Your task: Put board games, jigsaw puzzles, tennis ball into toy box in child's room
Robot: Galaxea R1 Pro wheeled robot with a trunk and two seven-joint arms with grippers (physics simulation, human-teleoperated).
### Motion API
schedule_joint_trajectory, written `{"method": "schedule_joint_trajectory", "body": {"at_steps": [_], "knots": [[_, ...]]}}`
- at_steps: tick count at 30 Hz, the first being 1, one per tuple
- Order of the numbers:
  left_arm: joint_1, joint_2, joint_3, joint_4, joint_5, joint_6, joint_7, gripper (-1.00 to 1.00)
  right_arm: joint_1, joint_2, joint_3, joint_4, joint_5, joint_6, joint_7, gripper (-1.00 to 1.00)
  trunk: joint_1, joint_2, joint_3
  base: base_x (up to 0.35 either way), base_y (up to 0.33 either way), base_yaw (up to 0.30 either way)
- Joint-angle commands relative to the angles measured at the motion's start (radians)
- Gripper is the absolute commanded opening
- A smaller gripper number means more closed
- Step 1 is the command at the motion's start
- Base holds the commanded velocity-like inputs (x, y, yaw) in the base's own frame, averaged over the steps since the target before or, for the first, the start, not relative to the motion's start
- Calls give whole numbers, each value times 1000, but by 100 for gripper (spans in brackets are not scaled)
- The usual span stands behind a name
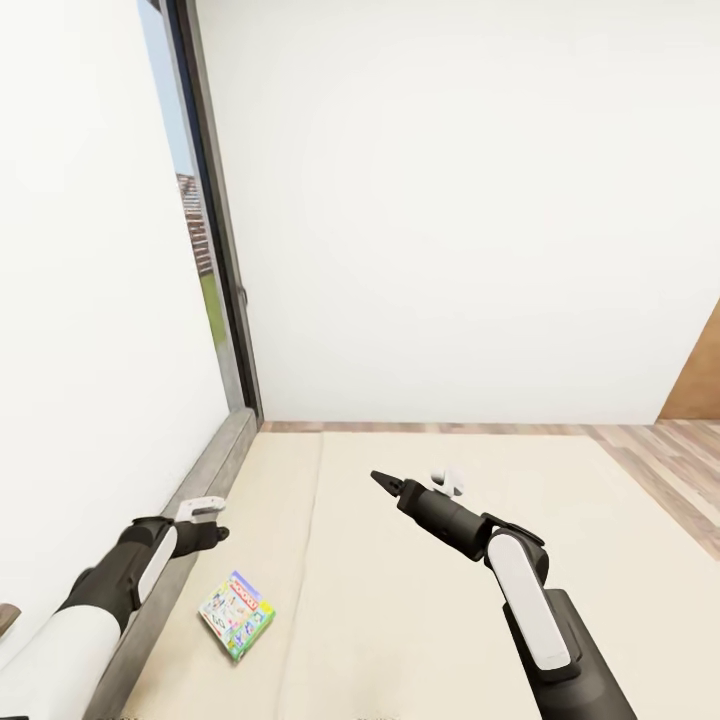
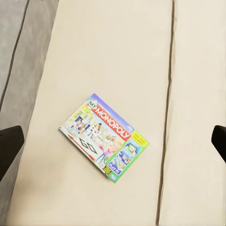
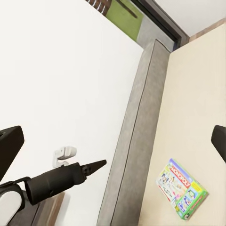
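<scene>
1 board game (image 1: 236, 615), white-green Monopoly box with red logo, lying flat on beige bed (image 1: 420, 600) mattress near grey frame edge, nothing touching it. Left claw (image 1: 212, 528) hanging above bed's frame, just beside box; fingers spread wide in left wrist view, empty. Right claw (image 1: 381, 482) over mid mattress, well apart from box, wide open too, holding nothing.

Room interior: a plain white rear wall (image 1: 460, 200) meets a white left wall (image 1: 80, 300). A tall window (image 1: 200, 240) with a dark frame occupies the corner; sky, a building and grass are visible through it. Wood-plank floor (image 1: 660, 450) runs along the rear wall and to the right. A brown wooden panel (image 1: 700, 375) stands at far right. Lighting is even and diffuse.
</scene>
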Motion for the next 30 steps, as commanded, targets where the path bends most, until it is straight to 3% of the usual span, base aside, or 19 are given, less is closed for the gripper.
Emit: {"method": "schedule_joint_trajectory", "body": {"at_steps": [1, 30], "knots": [[-1, 0, 3, -4, 8, 9, 0, 100, -1, 1, -1, 0, 3, 5, 4, 100, 1, -2, -4, 0, 0, 0], [-4, 0, 10, -55, 9, 15, 2, 100, -1, -1, -1, 0, 6, 5, 4, 100, 1, -2, -51, 0, 0, 12]]}}
